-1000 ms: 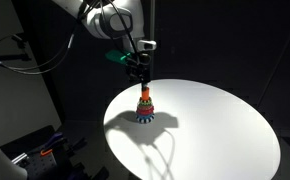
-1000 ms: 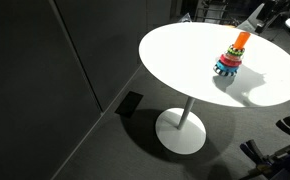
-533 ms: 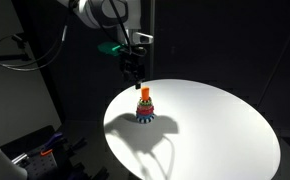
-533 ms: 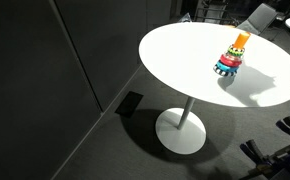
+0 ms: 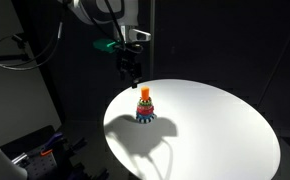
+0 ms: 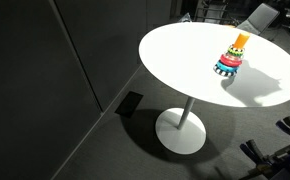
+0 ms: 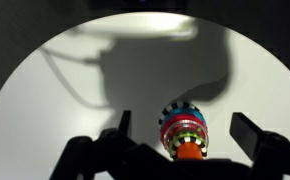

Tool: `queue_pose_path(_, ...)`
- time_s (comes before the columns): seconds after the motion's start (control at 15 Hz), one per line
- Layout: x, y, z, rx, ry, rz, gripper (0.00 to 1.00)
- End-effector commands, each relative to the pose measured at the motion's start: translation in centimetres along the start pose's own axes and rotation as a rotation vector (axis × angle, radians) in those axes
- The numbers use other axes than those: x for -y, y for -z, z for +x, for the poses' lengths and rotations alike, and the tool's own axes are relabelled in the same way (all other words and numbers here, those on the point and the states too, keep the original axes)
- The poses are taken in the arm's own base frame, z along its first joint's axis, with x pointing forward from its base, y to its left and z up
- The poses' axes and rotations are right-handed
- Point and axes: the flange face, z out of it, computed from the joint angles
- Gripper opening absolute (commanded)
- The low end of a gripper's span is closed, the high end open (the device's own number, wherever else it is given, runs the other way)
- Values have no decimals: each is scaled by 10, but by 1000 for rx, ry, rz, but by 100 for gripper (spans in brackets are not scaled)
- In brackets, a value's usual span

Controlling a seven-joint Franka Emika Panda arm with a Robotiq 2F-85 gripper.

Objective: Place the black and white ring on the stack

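The stack (image 5: 144,107) stands on the round white table (image 5: 215,130), small and many-coloured, with its orange peg (image 7: 190,152) upright. It also shows in another exterior view as the stack (image 6: 230,55). In the wrist view the black and white ring (image 7: 188,140) lies round the peg on top of the red and green rings, and a second chequered band edges the wider blue bottom (image 7: 180,108). My gripper (image 5: 131,72) hangs open and empty above the stack and a little to the side. Its fingers (image 7: 123,125) stand wide either side of the stack, clear of it.
The arm throws a large shadow (image 7: 155,50) across the table (image 7: 45,120). The table stands on a single pedestal foot (image 6: 181,130), with a dark flat object (image 6: 129,103) on the floor beside it. Equipment (image 5: 35,150) sits low beside the table.
The open gripper has risen from just over the peg and drifted sideways away from it. The stack has not moved.
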Motion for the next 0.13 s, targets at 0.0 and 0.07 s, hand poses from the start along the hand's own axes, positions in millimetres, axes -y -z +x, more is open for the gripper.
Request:
queue_pose_path(0.0, 0, 0, 0, 2, 0, 0, 100)
queue_pose_path(0.07, 0, -1, 0, 3, 1, 0, 100)
